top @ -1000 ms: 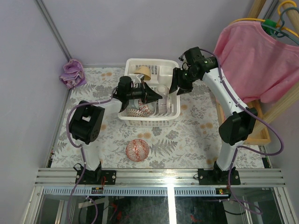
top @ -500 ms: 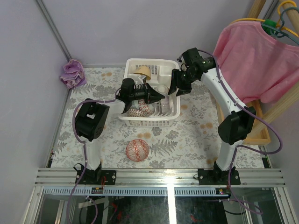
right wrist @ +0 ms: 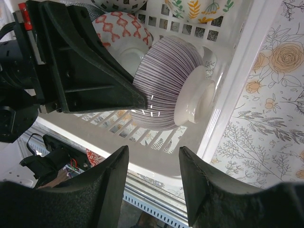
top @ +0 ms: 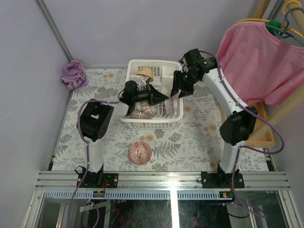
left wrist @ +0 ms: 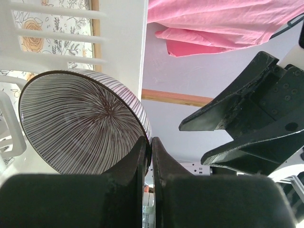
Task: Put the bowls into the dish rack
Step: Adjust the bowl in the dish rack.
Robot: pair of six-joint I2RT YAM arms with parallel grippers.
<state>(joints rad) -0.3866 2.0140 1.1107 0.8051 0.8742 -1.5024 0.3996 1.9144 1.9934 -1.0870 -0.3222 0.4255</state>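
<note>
The left claw [left wrist: 148, 147] is pinched shut on the rim of a striped bowl [left wrist: 80, 128]. The bowl stands on edge inside the rack [top: 152, 123], its foot turned toward the right wall. Whether it rests on the base cannot be told, and from above the claw hides most of it. The right claw [right wrist: 153, 156] hangs over that wall, jaws apart, holding nothing. Beyond the striped bowl, a red-patterned bowl [right wrist: 124, 29] is partly hidden by the left claw and a leaf-patterned bowl [right wrist: 202, 8] is cut off by the frame edge. A red bowl [top: 139, 152] sits on the worktop [top: 190, 137], well apart from the rack.
</note>
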